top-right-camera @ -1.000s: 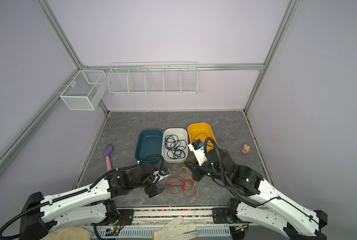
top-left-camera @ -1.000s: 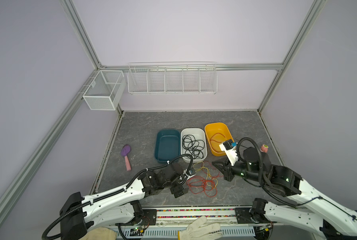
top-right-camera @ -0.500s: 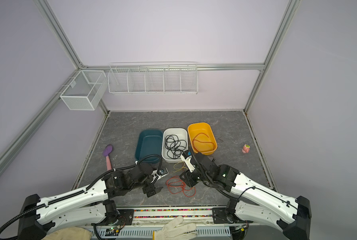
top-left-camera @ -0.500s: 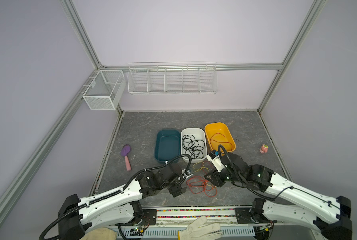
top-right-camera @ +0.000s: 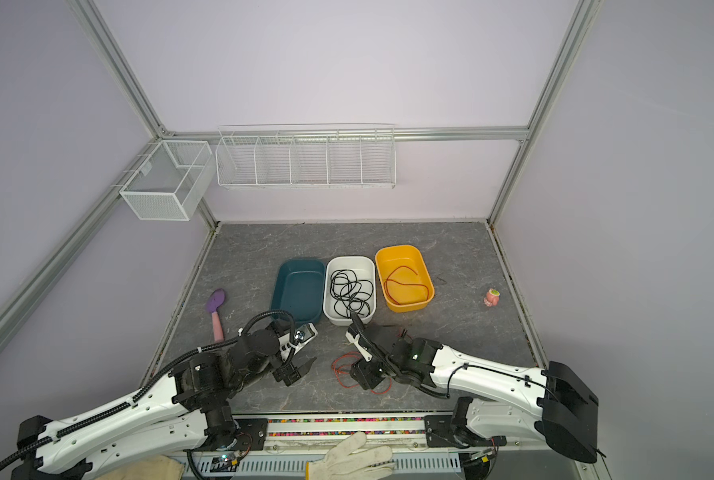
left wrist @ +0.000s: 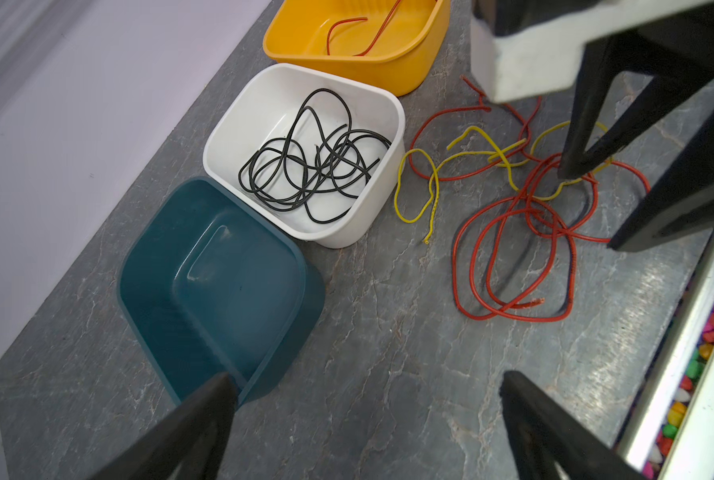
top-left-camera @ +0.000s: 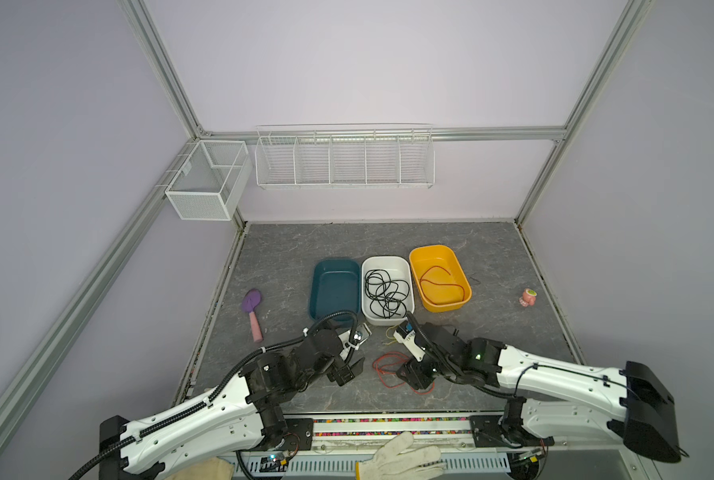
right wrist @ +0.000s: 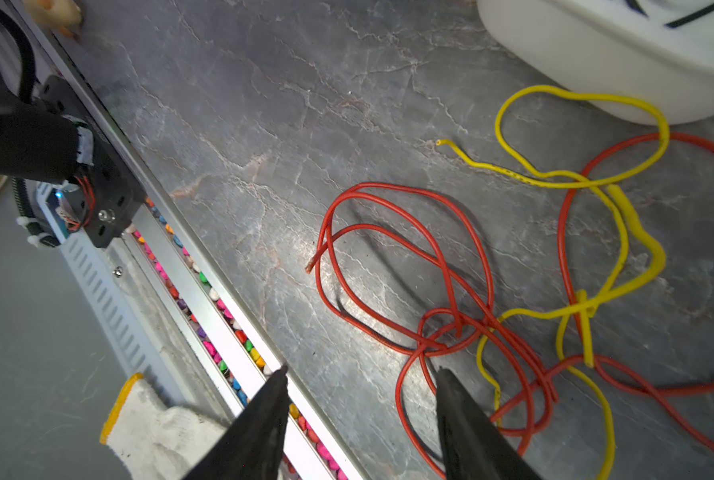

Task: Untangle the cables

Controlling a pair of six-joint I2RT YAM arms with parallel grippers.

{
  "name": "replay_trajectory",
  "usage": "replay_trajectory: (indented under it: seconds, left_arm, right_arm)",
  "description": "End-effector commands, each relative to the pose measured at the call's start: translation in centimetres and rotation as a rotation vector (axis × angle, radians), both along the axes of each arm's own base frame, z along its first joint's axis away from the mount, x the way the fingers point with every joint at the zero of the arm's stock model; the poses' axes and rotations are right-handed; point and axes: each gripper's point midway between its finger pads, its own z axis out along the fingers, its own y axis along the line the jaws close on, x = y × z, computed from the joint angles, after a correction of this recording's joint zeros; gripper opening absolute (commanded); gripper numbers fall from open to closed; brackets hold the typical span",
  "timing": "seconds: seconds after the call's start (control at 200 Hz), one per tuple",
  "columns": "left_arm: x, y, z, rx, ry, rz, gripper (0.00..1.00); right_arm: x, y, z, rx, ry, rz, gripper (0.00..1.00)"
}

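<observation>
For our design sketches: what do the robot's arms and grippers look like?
The left arm and right arm are white with black joints. A black corrugated hose runs along the left arm. Left gripper and right gripper each have two tapering black fingers. A green light shows on the right arm.

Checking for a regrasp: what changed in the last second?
The right hand came down over the red and yellow tangle and opened, empty. The left hand stayed open beside the tangle; the black cable in the white bin did not move.
</observation>
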Motion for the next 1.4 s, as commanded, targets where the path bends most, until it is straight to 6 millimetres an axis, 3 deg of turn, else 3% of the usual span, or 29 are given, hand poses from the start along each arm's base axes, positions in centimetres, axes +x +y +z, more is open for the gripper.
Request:
replay_trajectory:
  seconds: [0.0, 0.435, 0.69, 0.89, 1.199, 1.274, 1.299, 1.394]
  left_arm:
    - [-0.3, -0.7, -0.3, -0.028, 0.018, -0.017, 0.99]
    - [-0.3, -0.8, -0.7, -0.021, 0.019, -0.022, 0.98]
    - [-0.4, -0.7, -0.6, -0.028, 0.018, -0.027, 0.98]
    - [-0.5, -0.8, -1.0, -0.019, 0.029, -0.031, 0.98]
    - [-0.8, -1.1, -1.5, -0.009, 0.056, -0.045, 0.98]
    - [-0.9, -1.2, -1.5, -0.011, 0.063, -0.051, 0.98]
    - [-1.0, -1.3, -1.5, -0.013, 0.065, -0.055, 0.98]
    - [-1.2, -1.4, -1.5, -0.021, 0.075, -0.062, 0.97]
  right_arm:
    - [0.7, 0.7, -0.8, -0.061, -0.102, 0.035, 0.59]
    - [2.2, 2.1, -4.9, -0.272, -0.229, 0.05, 0.54]
    - [2.4, 2.4, -5.5, -0.284, -0.231, 0.044, 0.17]
    - [2.2, 2.4, -2.5, -0.209, -0.247, 0.032, 0.07]
    - [1.6, 1.8, 6.8, 0.002, -0.306, 0.018, 0.06]
    - [1.3, 1.3, 8.0, 0.025, -0.309, 0.023, 0.07]
    - [1.4, 1.6, 9.7, 0.063, -0.32, 0.02, 0.07]
    - [1.1, 1.5, 12.2, 0.128, -0.332, 0.023, 0.07]
